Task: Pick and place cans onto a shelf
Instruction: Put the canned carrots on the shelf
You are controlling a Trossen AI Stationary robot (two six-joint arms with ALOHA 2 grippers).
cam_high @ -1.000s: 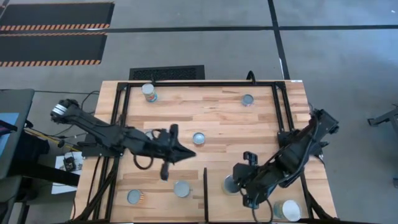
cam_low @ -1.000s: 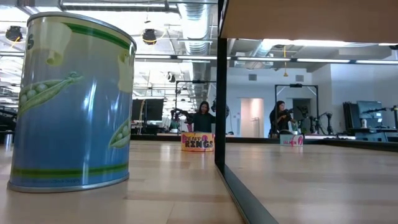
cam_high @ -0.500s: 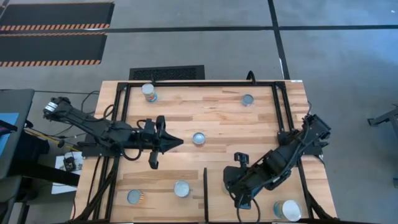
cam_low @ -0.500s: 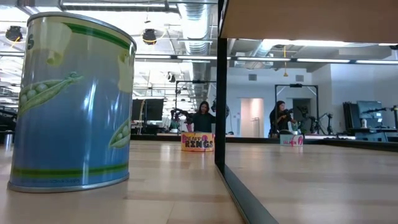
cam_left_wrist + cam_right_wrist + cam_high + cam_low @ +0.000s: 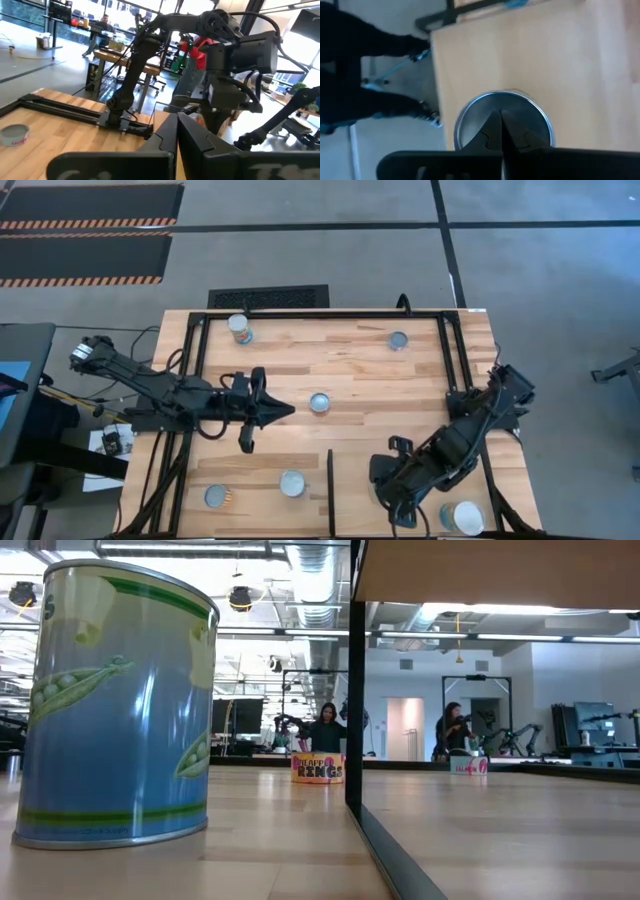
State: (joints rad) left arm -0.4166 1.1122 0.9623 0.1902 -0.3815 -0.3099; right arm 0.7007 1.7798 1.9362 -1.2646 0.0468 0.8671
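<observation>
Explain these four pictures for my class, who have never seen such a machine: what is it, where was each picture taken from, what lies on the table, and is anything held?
Two dark robot arms work at a wooden table. One camera looks straight down; one sits at table height beside a big pea can; one rides on each wrist. From above, the left gripper points at a middle can. The right gripper hangs over another can near a black divider. Both grippers are shut and hold nothing. More cans stand around the table.
</observation>
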